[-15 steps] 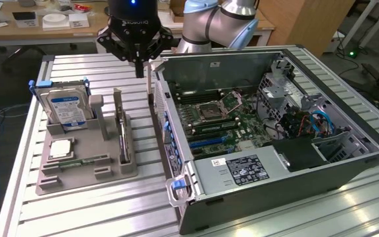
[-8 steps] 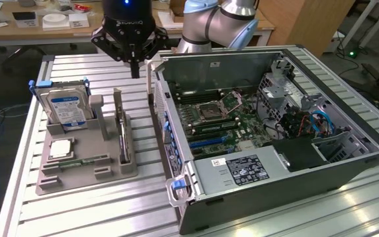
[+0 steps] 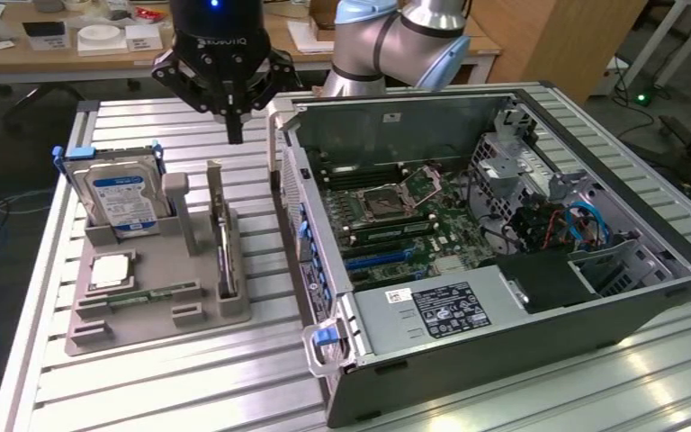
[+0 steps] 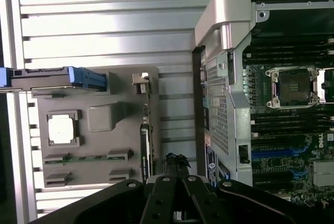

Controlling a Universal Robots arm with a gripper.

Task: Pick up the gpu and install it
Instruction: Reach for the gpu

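Here, the thin dark gpu stands on edge near closed, empty jaws.

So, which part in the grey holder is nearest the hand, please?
The gpu, the thin dark card on edge beside the case; the hard drive stands farther off.

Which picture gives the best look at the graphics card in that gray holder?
The exterior view: the gpu stands on edge in the gray holder, its length and height both visible. The wrist view looks down on the gpu from above, so it appears as just a thin strip.
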